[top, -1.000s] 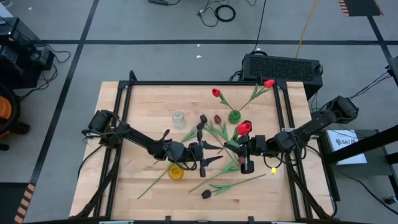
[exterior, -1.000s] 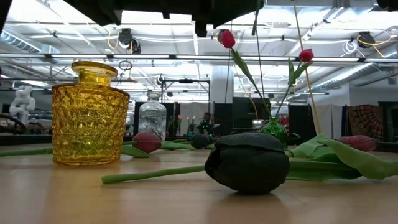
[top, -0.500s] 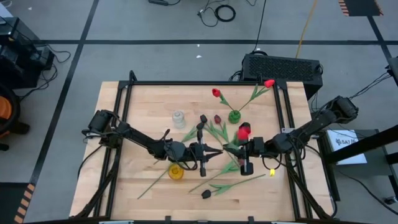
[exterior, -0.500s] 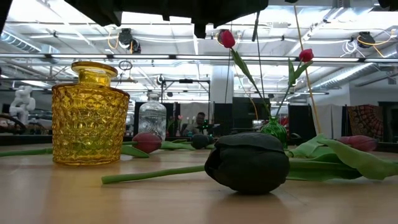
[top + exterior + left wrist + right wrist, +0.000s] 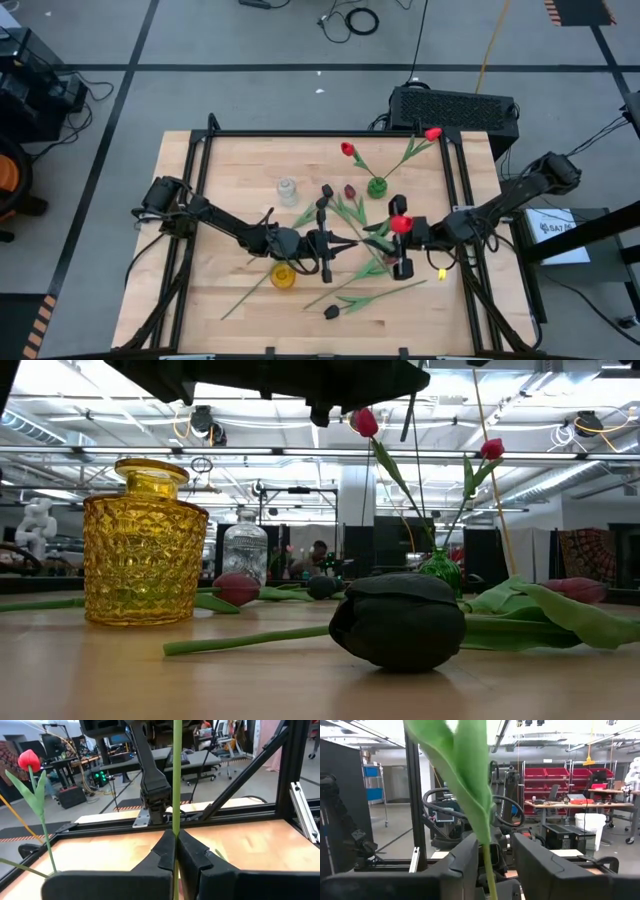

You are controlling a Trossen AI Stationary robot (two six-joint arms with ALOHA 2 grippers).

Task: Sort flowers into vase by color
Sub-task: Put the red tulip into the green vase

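Wooden worktop (image 5: 230, 170) carries scattered tulips (image 5: 345, 300) and three vases — mid-table, the left gripper (image 5: 345, 243) clamps and the part-open right gripper (image 5: 378, 243) surrounds the stem of one upright red tulip (image 5: 400, 223).
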